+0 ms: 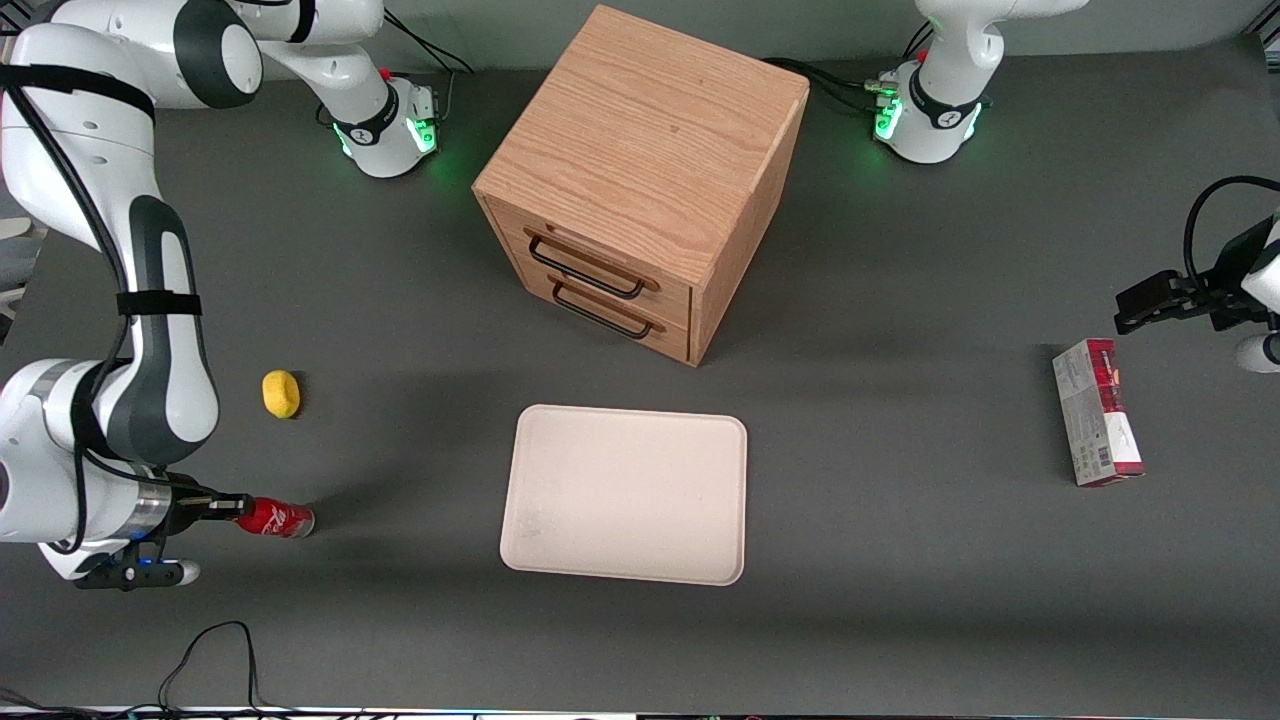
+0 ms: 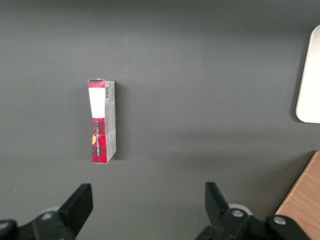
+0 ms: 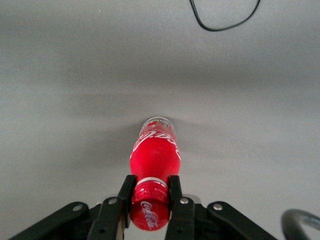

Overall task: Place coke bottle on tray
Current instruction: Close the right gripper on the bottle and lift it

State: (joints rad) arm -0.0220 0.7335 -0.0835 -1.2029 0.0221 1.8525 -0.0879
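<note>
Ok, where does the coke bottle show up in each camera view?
Front view: coke bottle lies at the working arm's end of the table, cap in the gripper, nearer the camera than the lemon.
Right wrist view: bottle, cap clamped between the fingers.
Left wrist view: not in it.
Shared landmark: the gripper.

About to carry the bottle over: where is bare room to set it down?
The tray is bare all over. Open table lies between it and the coke bottle, held at the cap by the gripper. The lemon lies off that path. Tightest beside the cabinet.
</note>
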